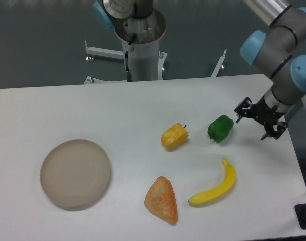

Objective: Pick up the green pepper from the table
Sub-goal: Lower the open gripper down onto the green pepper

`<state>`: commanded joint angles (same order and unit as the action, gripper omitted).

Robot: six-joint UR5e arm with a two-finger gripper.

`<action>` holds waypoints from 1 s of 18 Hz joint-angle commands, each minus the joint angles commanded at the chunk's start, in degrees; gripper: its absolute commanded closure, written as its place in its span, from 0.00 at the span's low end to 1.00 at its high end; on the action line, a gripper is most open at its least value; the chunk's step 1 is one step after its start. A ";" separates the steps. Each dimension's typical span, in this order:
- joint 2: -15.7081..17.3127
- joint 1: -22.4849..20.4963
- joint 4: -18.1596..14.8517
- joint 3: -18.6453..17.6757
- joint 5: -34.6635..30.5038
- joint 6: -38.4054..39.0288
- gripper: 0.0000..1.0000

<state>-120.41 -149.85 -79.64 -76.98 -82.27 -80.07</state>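
My pincer [259,119] hangs just right of the green pepper [220,128] on the table [93,108], not touching it, fingers apart, no writing readable anywhere

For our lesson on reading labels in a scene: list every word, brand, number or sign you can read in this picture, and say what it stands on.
None can be read.
The green pepper, yellow pepper, banana, orange pastry-like piece, plate and table bear no text.
The robot arm and gripper show no legible markings at this sharpness.
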 joint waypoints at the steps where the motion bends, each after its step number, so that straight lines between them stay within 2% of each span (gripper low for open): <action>1: 0.09 -0.09 1.49 -1.41 0.00 0.09 0.00; 3: 1.66 -0.26 3.35 -3.96 0.09 0.17 0.00; 5: 2.02 -0.35 3.44 -5.11 0.09 0.09 0.00; 11: 2.64 -0.18 3.70 -6.96 0.09 0.09 0.00; 18: 2.64 0.35 5.72 -8.80 0.09 0.26 0.00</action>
<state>-117.77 -149.50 -73.92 -85.78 -82.18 -79.80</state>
